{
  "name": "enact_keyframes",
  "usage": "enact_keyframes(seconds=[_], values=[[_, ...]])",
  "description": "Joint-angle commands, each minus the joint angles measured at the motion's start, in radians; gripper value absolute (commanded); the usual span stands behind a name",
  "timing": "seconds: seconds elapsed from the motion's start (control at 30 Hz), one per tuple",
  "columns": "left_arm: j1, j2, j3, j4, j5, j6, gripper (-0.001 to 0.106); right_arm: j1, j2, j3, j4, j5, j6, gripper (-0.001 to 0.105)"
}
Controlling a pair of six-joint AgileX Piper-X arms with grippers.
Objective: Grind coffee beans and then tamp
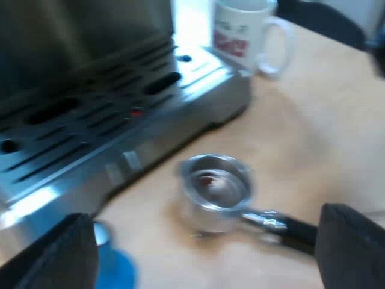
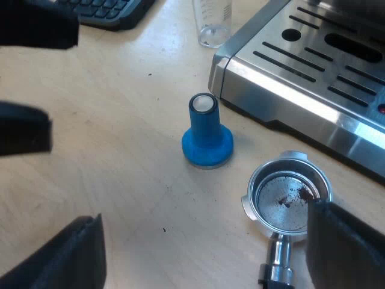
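You will find the holder point(image 2: 289, 195) lying loose on the table point(image 2: 120, 180), just beside the espresso machine point(image 2: 313, 66). Its basket carries only a few dark specks of grounds. The blue tamper point(image 2: 206, 135) stands upright nearby. The measuring glass point(image 2: 212, 24) looks empty. The left gripper point(image 1: 204, 247) and right gripper point(image 2: 204, 241) are spread wide, gripping nothing.

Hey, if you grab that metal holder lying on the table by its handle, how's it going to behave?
Probably head-heavy: the metal holder has a thick shiny cup at one end of a thin dark handle, so it may droop. It looks rigid, not fragile. The few grounds inside could spill if it tilts.
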Motion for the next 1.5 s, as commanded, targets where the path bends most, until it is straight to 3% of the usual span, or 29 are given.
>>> enact_keyframes(seconds=[0.03, 0.2, 0.47, 0.6, 0.8, 1.5], values=[[-0.005, -0.003, -0.003, -0.013, -0.059, -0.004, 0.085, -0.002, -0.005, -0.011, -0.008, 0.009, -0.017, 0.07], [-0.005, 0.051, -0.003, -0.022, -0.097, -0.004, 0.085, -0.002, -0.005, -0.011, -0.008, 0.009, -0.017, 0.07], [-0.005, 0.187, -0.002, -0.052, -0.098, 0.006, 0.085, -0.002, -0.005, -0.011, -0.008, 0.009, -0.017, 0.07], [-0.005, 0.258, 0.0, -0.09, -0.137, 0.067, 0.085, -0.002, -0.005, -0.011, -0.008, 0.009, -0.017, 0.07], [-0.005, 0.339, -0.001, -0.122, -0.15, 0.094, 0.085, -0.002, -0.005, -0.011, -0.008, 0.009, -0.017, 0.07], [-0.005, 0.676, 0.002, -0.449, -0.165, 0.135, 0.085, -0.002, -0.005, -0.011, -0.008, 0.009, -0.017, 0.07]])
